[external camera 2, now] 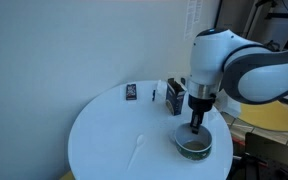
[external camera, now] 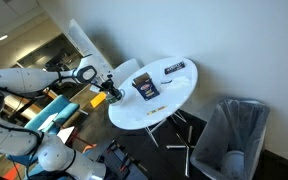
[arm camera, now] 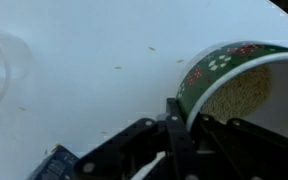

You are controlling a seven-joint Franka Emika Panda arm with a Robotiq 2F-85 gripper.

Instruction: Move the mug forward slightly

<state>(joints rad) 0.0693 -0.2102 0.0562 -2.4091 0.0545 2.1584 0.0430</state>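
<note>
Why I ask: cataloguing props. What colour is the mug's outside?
The mug is green with red-white motifs; wrist view shows it best.

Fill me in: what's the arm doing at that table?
The Panda arm has its claw lowered onto the green patterned mug with a white rim, which stands near the edge of the round white table. In the wrist view the fingers sit on either side of the mug's wall, and they are clamped on it. A small dark box stands further back, apart from the mug.
</note>
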